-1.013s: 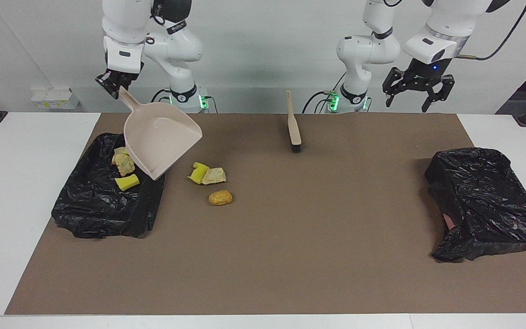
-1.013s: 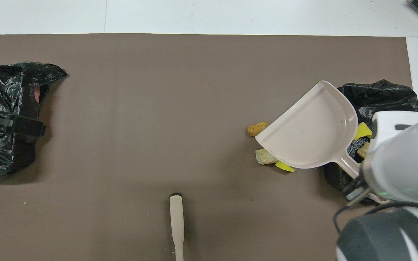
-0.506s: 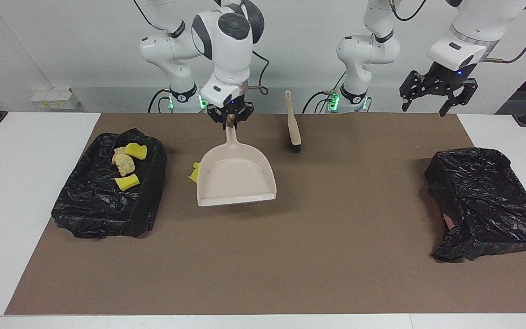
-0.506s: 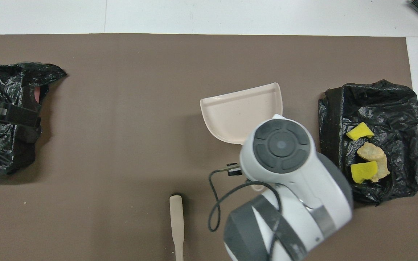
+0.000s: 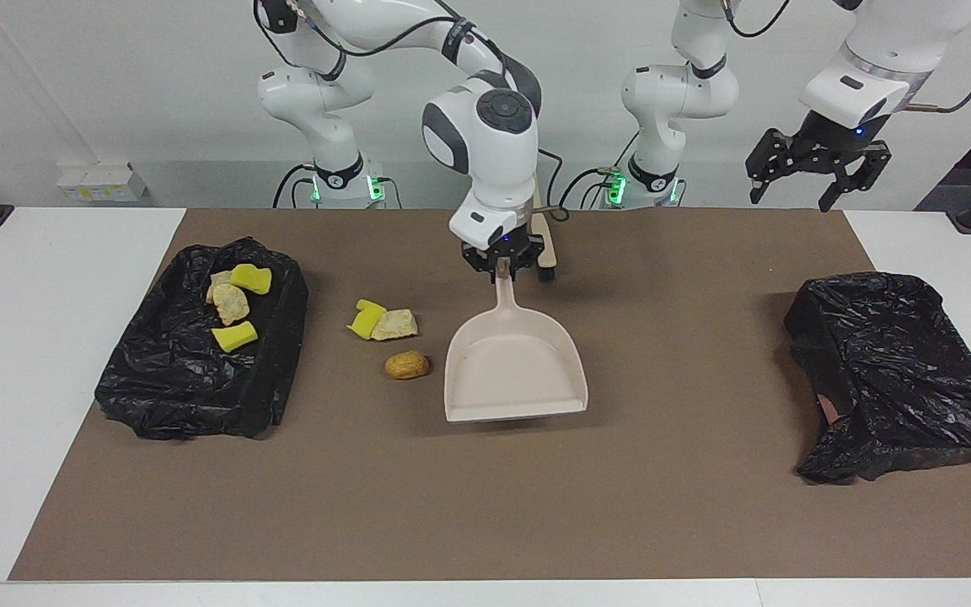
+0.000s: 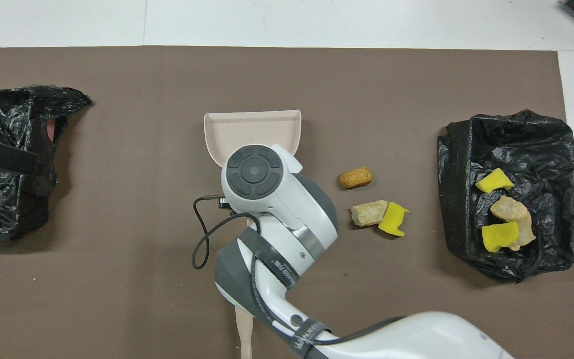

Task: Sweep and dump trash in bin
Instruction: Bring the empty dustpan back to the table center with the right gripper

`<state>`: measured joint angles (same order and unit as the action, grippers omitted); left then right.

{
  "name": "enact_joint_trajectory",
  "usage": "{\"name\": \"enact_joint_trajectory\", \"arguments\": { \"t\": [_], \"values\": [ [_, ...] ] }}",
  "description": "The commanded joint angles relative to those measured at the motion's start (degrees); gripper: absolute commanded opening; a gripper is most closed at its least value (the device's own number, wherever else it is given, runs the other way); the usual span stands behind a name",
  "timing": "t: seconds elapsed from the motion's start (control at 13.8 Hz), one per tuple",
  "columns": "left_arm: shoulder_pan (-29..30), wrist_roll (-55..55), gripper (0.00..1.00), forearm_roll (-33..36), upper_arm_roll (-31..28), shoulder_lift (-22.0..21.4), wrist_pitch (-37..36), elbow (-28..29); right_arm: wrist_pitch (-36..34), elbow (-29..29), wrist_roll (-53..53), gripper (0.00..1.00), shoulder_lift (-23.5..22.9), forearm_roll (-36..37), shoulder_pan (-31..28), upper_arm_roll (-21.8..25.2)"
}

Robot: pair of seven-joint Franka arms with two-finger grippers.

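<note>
Bin (image 5: 199,371), a tray lined with black plastic, at the right arm's end of the table; in it four pieces of trash (image 5: 233,308): two yellow wedges, two beige chunks, all well apart from either gripper. Three more pieces loose on the brown mat (image 5: 485,506), between bin and dustpan: yellow wedge (image 5: 367,318) touching beige chunk (image 5: 395,324), golden-brown lump (image 5: 407,365) just beside them, a little farther from the robots. Right arm comes from its base, arches high, then drops with the wrist pointing straight down over mid-table. Right gripper (image 5: 503,268) is clamped on the handle tip of the dustpan (image 5: 512,371); handle runs up into the jaws, pan hangs below and forward of them, its open mouth away from the robots; its shadow shows under the lip. Cannot tell whether the lip touches the mat. Loose trash lies beside the pan, off to the bin's side of the jaws. Brush (image 5: 546,249) lies on the mat just by the right gripper, mostly hidden by the wrist. Left arm waits, raised, wrist bent down; left gripper (image 5: 816,173) has jaws wide apart, nothing in them, up over the left arm's end of the table. Below it, a second bag (image 5: 898,371), black, crumpled.
</note>
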<state>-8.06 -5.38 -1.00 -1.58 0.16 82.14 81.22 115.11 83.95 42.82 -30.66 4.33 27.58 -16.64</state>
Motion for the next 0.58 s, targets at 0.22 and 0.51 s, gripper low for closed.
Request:
{"name": "enact_joint_trajectory", "arguments": {
  "t": [0.22,0.51],
  "values": [
    [-0.4,0.2,1.00,0.7,-0.8,-1.0,-0.7,0.6,1.3,-6.2,1.7,0.46,-6.8,1.6,1.5,-0.1],
    [-0.5,0.0,1.00,0.7,-0.7,-1.1,-0.1,1.2,-1.3,-2.0,-4.4,1.00,0.7,0.2,-0.2,-0.3]
  ]
}}
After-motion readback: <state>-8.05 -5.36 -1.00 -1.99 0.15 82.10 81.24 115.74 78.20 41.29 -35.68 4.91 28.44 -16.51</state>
